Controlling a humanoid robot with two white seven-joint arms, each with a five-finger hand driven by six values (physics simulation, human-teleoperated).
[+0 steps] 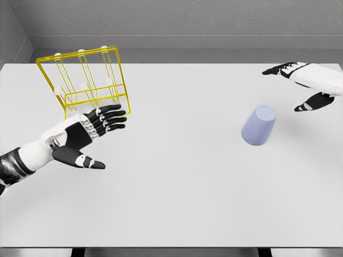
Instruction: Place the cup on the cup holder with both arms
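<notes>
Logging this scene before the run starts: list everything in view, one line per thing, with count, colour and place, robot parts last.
table: one, white, fills most of the view.
cup holder: one, yellow wire rack with white-tipped pegs, far left of the table.
cup: one, pale lavender, lying tilted on the table, right of centre.
wall: one, grey, behind the table.
left hand: one, white and black, fingers spread, just in front of the cup holder, holding nothing.
right hand: one, white and black, fingers open, up and right of the cup, apart from it.
</notes>
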